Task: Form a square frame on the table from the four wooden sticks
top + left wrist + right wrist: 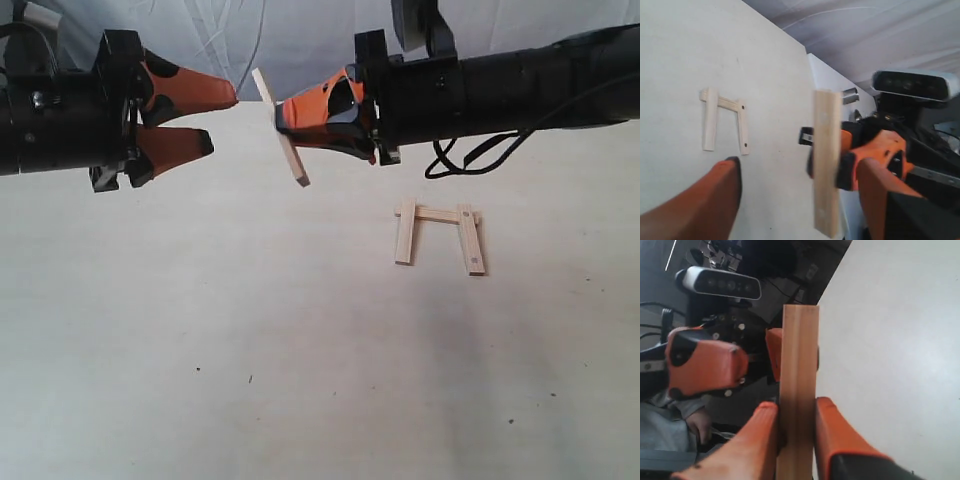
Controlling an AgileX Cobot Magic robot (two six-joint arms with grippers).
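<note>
Exterior view: right gripper (285, 115) clamped on stick (297, 165), held tilted in air above table (250, 330) — left gripper (222, 120) faces it, jaws wide apart, holding nothing. Other three sticks (404, 232) lie as three-sided frame toward far-right corner, open side facing near edge.

Pale cream table (200, 340) carrying three wooden sticks (438, 214).
We see them lying flat toward the right of the exterior view: a left-hand stick (405, 232) and a right-hand stick (471, 240) lie apart and roughly parallel, and a cross stick (440, 215) spans their far ends, touching both (the open side faces the camera). A few tiny dark specks (250, 378) dot the bare surface nearer us.
</note>
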